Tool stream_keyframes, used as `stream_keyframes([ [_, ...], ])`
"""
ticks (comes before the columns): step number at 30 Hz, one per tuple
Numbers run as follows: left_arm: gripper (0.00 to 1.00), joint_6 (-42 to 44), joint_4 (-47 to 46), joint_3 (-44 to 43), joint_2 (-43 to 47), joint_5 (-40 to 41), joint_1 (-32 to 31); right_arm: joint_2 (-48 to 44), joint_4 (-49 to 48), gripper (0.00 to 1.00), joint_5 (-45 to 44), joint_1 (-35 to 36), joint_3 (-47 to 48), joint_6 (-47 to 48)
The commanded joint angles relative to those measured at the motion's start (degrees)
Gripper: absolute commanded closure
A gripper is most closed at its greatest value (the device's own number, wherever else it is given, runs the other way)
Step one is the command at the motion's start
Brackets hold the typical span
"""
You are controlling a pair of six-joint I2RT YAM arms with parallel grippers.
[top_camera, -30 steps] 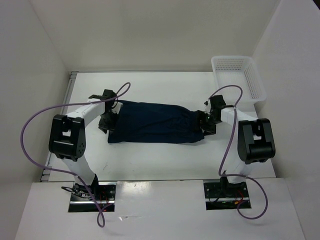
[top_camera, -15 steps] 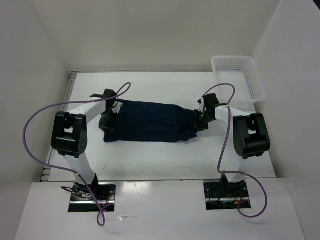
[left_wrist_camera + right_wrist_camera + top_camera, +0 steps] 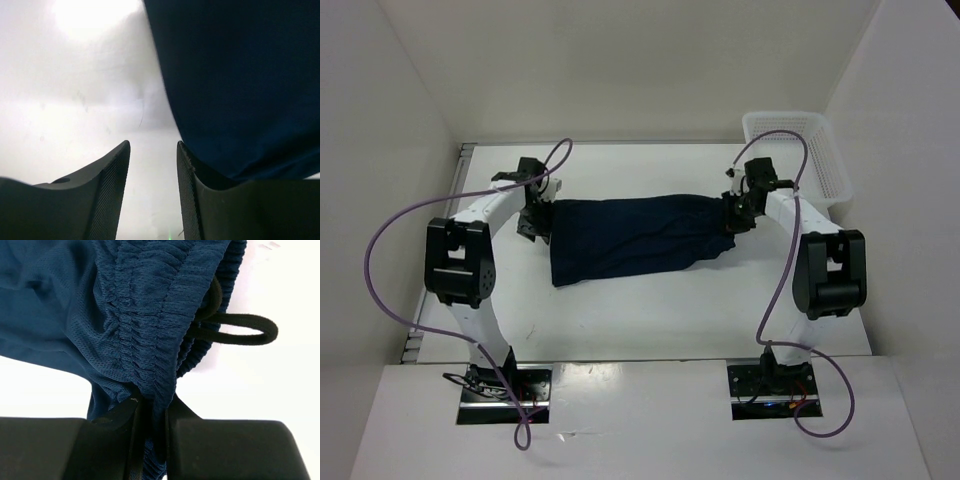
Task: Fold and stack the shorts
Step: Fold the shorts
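Observation:
The dark navy shorts (image 3: 635, 238) lie stretched across the middle of the table, waistband to the right. My right gripper (image 3: 733, 214) is shut on the gathered waistband (image 3: 150, 355), with the cloth pinched between its jaws (image 3: 152, 405). A black drawstring loop (image 3: 240, 332) hangs out beside it. My left gripper (image 3: 534, 215) stands open at the shorts' left end. In the left wrist view only bare table shows between its fingers (image 3: 152, 150), and the shorts (image 3: 240, 85) hang just to the right of the right finger.
A white mesh basket (image 3: 798, 150) stands at the back right corner, close behind my right arm. White walls close in the table on the left, back and right. Purple cables loop over both arms.
My right gripper has shut on the waistband and pulled it toward the back. My left gripper has moved back too. The shorts' left end now hangs lower, to the right of that gripper.

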State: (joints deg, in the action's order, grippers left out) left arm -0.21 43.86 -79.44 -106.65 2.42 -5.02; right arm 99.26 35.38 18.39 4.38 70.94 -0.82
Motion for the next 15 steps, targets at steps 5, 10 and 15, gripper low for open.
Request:
stream_keyframes([
  [5,0.50,0.2,-3.2,-7.3,-8.2,-8.4,-4.1,-8.2,5.9,1.00,-15.2,-2.0,6.1,6.1],
  [10,0.47,0.2,-4.2,-12.5,-13.5,-10.6,-8.3,-8.7,4.8,1.00,-26.2,-2.5,9.1,10.2],
  [15,0.47,0.2,-6.2,-15.0,-18.2,-7.9,-14.3,-8.7,4.3,1.00,-32.4,2.5,11.2,12.4],
])
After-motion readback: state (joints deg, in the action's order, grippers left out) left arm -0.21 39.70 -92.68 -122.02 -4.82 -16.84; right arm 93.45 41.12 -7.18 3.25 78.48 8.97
